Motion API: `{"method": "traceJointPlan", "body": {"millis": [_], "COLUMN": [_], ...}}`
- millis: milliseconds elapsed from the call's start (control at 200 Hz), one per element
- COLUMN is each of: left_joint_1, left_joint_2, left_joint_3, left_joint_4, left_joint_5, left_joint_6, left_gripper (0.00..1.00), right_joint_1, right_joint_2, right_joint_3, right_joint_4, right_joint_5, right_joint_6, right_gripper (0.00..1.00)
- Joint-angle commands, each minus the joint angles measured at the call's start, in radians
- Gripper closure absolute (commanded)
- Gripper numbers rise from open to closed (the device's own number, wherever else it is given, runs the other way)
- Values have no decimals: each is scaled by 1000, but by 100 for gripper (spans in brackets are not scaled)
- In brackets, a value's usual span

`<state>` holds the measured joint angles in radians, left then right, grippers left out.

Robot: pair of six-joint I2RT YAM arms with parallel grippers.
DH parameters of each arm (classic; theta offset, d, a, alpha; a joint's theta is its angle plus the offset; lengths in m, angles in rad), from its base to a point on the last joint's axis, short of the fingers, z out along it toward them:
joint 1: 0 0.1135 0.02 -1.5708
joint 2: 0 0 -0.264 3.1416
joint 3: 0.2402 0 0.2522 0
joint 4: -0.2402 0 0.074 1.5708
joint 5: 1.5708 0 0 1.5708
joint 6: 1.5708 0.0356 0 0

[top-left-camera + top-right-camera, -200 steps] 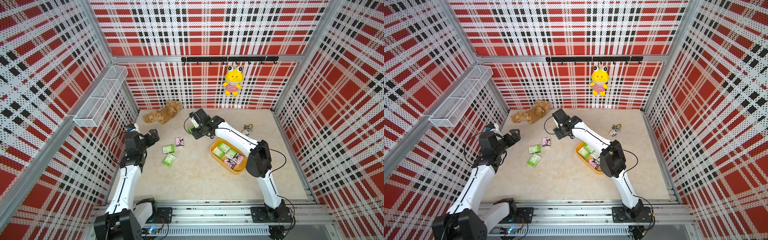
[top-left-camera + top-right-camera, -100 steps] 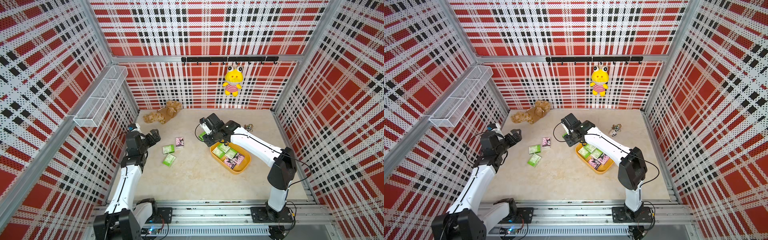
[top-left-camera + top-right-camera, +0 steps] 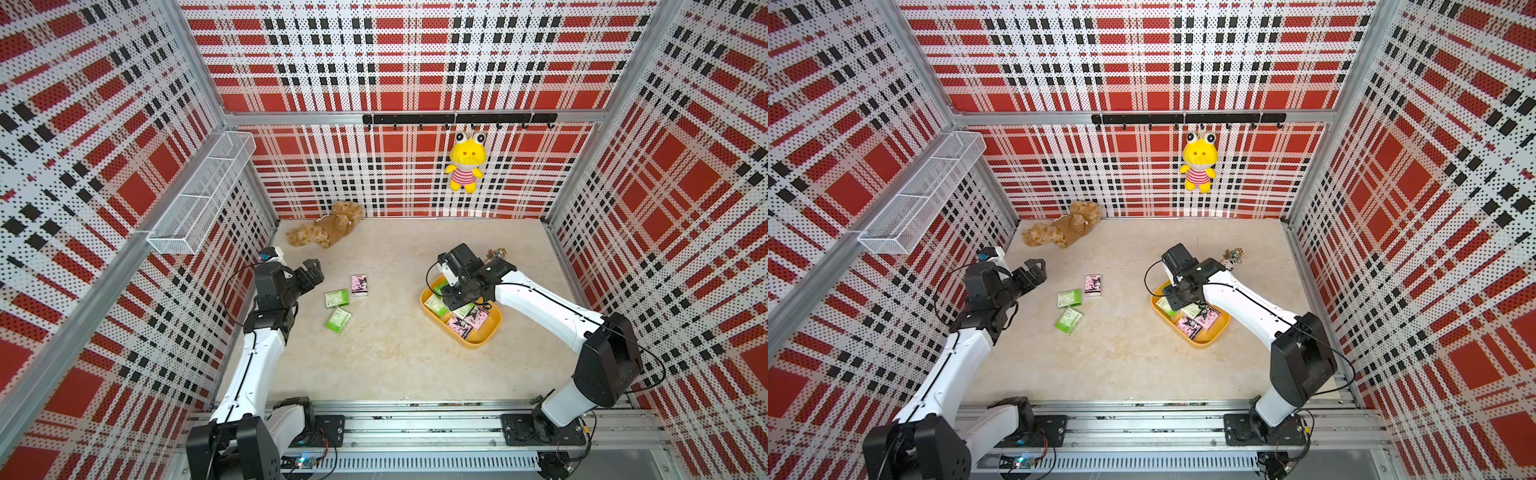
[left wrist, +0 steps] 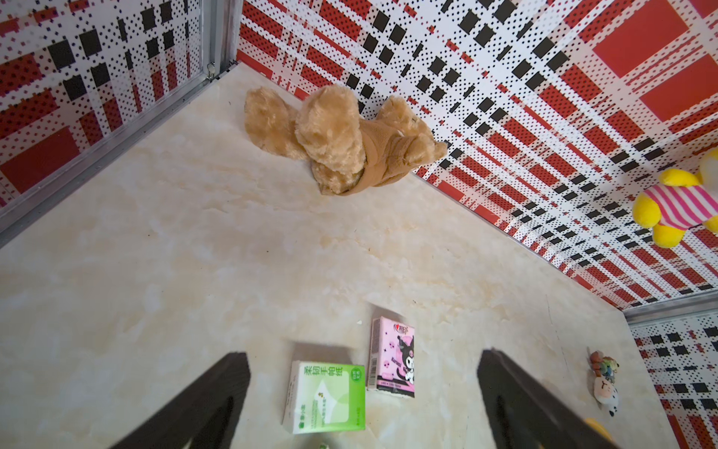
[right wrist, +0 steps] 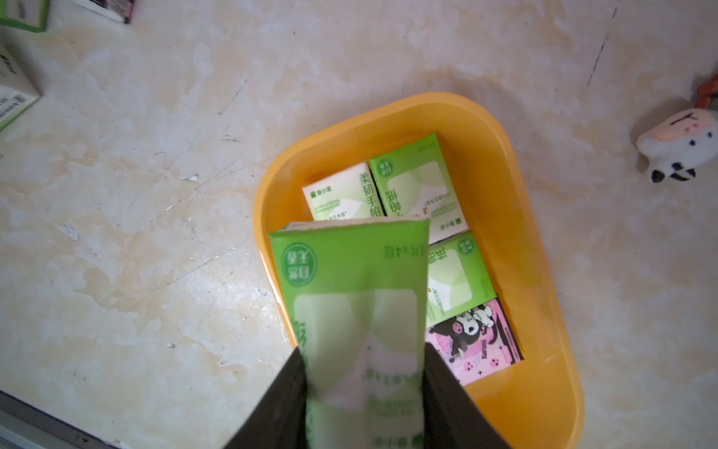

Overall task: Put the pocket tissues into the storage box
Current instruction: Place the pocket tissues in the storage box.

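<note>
My right gripper (image 5: 361,357) is shut on a light green pocket tissue packet (image 5: 349,295) and holds it just above the yellow-orange storage box (image 5: 524,252), at its back-left end. The box (image 3: 478,338) holds several packets, green ones (image 5: 417,182) and two pink ones (image 5: 474,338). Three packets lie loose on the floor: two green (image 3: 337,298) (image 3: 338,321) and one pink (image 3: 359,285). My left gripper (image 3: 313,272) hovers open left of them. In the left wrist view a green packet (image 4: 326,396) and the pink one (image 4: 392,357) lie between its fingers' lines.
A brown plush bear (image 3: 324,230) lies at the back left by the wall. A yellow frog plush (image 3: 466,166) hangs on the back wall. A small keychain trinket (image 3: 496,253) lies behind the box. A white wire basket (image 3: 203,195) is mounted on the left wall.
My right arm has swung right from the floor's back middle, carrying the green packet to above the storage box. The left arm has barely moved.
</note>
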<state>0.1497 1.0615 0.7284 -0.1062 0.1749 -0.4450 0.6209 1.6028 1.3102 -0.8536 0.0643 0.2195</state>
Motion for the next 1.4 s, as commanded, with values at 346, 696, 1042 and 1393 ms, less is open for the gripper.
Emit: {"method": "traceJointPlan", "body": {"millis": [346, 696, 1042, 1393], "left_joint_1": [-4, 12, 39, 44], "left_joint_2": [0, -7, -18, -11], "left_joint_3": [13, 0, -10, -6], "left_joint_4": [5, 5, 2, -1], "left_joint_5": [-12, -5, 9, 14], "left_joint_6": [1, 12, 21, 17], "left_gripper": [1, 1, 1, 1], "right_joint_1": [-92, -105, -113, -119], "right_joint_2": [83, 218, 292, 327], "right_joint_3": [-5, 53, 94, 115], "right_joint_4": [23, 60, 62, 73], "right_joint_5": [2, -17, -14, -20], "right_joint_6": [-105, -168, -197, -219], "right_gripper": [54, 55, 56, 47]}}
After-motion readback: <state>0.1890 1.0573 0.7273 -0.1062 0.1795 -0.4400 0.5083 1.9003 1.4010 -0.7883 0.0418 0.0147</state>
